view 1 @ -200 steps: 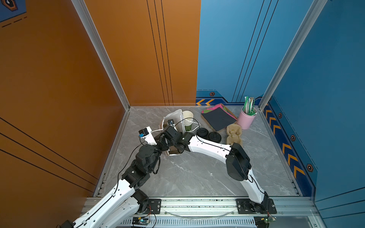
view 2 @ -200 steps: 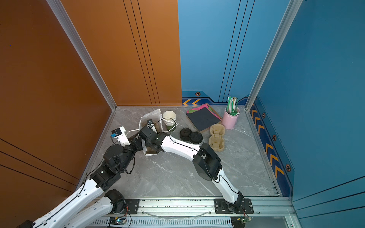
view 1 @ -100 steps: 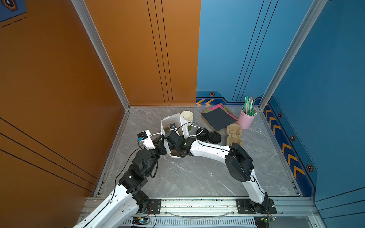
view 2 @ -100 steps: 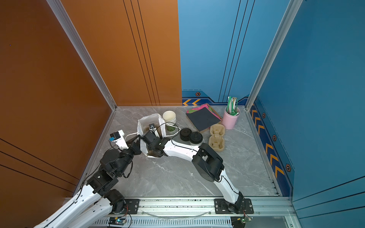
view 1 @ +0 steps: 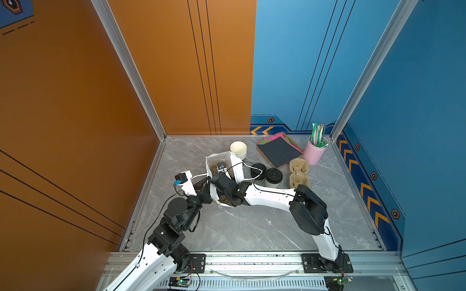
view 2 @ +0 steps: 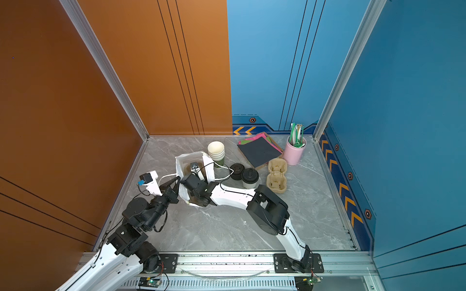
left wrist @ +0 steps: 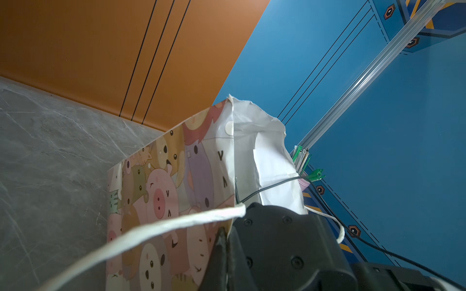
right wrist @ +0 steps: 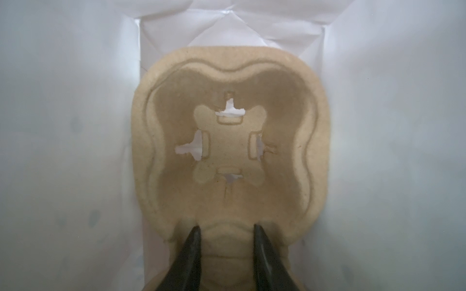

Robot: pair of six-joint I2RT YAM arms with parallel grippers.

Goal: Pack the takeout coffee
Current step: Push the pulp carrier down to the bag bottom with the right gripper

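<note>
Black fingers of the left gripper (left wrist: 224, 238) are pinched flat together on the left rim of the paper bag (left wrist: 164, 186). The bag's outer face is printed with cartoon animals, and a white cord handle (left wrist: 156, 228) loops across in front of it in the left wrist view. In both top views this pinch sits about midway along the bag's left rim. Just beyond, the right gripper (right wrist: 227, 236) reaches down into the bag's white inside. Its fingers (right wrist: 191, 252) stand a narrow gap apart, clasping the middle ridge of a brown pulp cup carrier (right wrist: 227, 75) that rests against the bag's bottom. Outside the bag, to its right and behind the right forearm, the takeout coffee (view 1: 273, 177) stands upright on the grey marble table (view 1: 252, 226). Its black lid is on, and it is just beside a pile of loose black lids (view 1: 257, 171). A second pulp carrier (view 1: 298, 172) lies to the coffee's right. Farther back are a stack of lidless cups (view 1: 238, 150), a spread of napkins (view 1: 278, 151) and a pink tub of straws (view 1: 315, 152).
</note>
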